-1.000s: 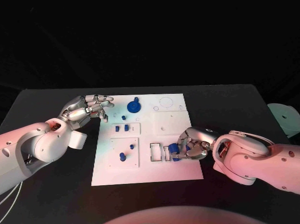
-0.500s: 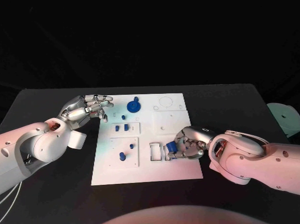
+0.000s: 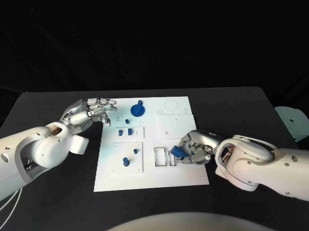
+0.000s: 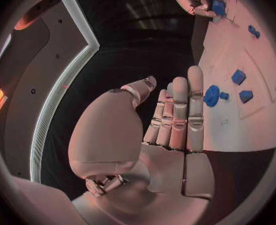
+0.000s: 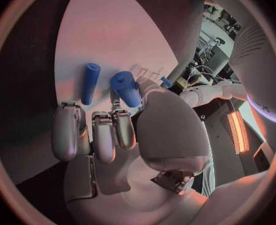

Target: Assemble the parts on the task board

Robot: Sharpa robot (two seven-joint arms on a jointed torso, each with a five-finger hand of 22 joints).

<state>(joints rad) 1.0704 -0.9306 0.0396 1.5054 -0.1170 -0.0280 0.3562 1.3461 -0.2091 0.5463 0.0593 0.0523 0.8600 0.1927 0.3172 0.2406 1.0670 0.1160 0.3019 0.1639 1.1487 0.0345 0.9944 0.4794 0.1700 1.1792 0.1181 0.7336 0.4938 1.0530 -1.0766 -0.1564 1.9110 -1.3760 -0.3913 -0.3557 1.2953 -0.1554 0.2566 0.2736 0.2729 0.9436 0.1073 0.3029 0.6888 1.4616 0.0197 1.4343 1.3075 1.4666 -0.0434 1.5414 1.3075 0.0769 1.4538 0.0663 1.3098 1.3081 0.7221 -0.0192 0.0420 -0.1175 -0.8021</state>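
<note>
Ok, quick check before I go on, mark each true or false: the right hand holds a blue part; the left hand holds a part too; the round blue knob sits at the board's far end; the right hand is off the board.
1. The right hand holds a blue part. True.
2. The left hand holds a part too. False: it rests at the task board's far left edge with nothing in its fingers.
3. The round blue knob sits at the board's far end. True.
4. The right hand is off the board. False: it is over the board's near right area, by the rectangular slots.
</note>
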